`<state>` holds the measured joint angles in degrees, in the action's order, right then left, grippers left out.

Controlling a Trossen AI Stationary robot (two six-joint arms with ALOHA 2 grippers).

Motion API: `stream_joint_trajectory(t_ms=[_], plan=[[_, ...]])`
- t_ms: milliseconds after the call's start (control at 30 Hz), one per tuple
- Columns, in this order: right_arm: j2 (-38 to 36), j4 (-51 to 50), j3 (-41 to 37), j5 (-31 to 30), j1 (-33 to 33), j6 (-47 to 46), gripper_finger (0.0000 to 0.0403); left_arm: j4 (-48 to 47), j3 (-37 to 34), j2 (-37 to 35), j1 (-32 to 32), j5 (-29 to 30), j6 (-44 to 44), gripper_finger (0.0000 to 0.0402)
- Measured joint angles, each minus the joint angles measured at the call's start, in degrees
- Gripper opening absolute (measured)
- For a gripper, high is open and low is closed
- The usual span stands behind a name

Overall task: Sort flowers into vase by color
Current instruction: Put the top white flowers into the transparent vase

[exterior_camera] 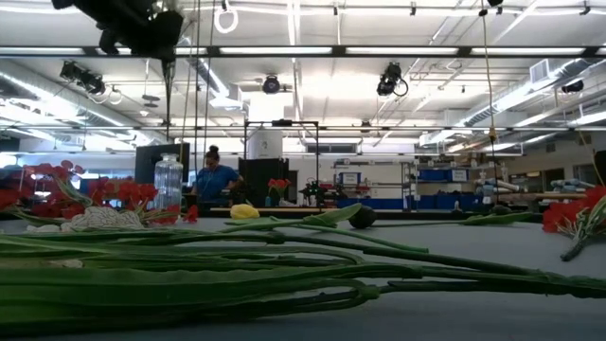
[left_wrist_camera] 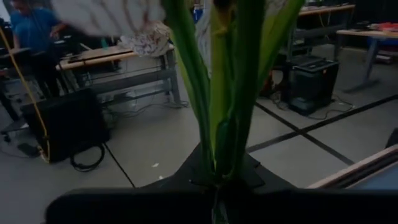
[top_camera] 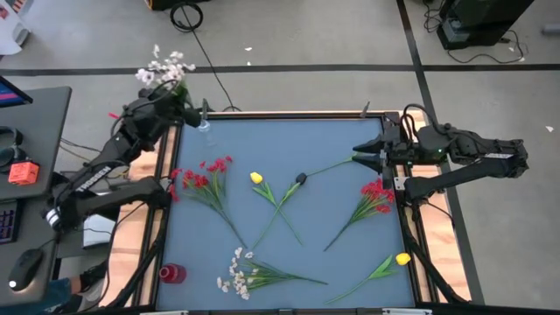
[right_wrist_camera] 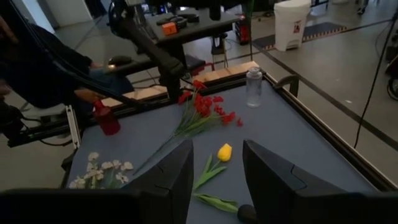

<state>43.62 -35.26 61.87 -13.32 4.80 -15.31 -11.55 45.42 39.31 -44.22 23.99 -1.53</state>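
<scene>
My left gripper (top_camera: 172, 98) is raised over the table's far left corner, shut on a white-blossomed sprig (top_camera: 166, 72) whose blossoms reach out past the table edge. A clear bottle vase (top_camera: 204, 123) stands just right of it. My right gripper (top_camera: 360, 158) is open at the table's right side, by the stem end of the dark-budded flower (top_camera: 300, 178). Lying flat on the table are two red sprigs (top_camera: 206, 178) (top_camera: 376, 197), two yellow tulips (top_camera: 256, 178) (top_camera: 402, 259) and a white sprig (top_camera: 236, 276). A small red vase (top_camera: 172, 274) stands at the near left. My left gripper (left_wrist_camera: 217, 190) pinches the white sprig's bundle of green stems (left_wrist_camera: 224, 137) between its two fingers, partway down from the blossoms (left_wrist_camera: 112, 15). The sprig is lifted clear of the table, and stems and leaves rise past the fingers toward the blossoms.
The stems of a yellow tulip and the dark-budded flower cross mid-table (top_camera: 280, 206). A raised wooden rim (top_camera: 297, 114) frames the blue mat. A desk with equipment (top_camera: 26, 131) stands left of the table. A person (exterior_camera: 214, 177) shows in the room beyond the far edge.
</scene>
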Motion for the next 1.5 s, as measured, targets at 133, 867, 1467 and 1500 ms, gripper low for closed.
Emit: stream_joint_trajectory(t_ms=[133,867,1467,1500], plan=[[0.0,1.2,0.0,0.0,0.0,0.0,0.0147,1.1,-1.6,0.5,-3.1,-3.6,1.0,0.0018],[0.0,4.4,0.0,0.0,0.0,0.0,0.0147,4.8,-4.7,0.8,-4.7,-4.9,0.7,0.0018],[0.0,4.4,0.0,0.0,0.0,0.0,0.0147,4.7,-4.7,0.8,-4.7,-4.8,1.5,0.0018],[0.0,4.4,0.0,0.0,0.0,0.0,0.0147,4.7,-4.7,0.8,-4.7,-4.8,1.5,0.0018]])
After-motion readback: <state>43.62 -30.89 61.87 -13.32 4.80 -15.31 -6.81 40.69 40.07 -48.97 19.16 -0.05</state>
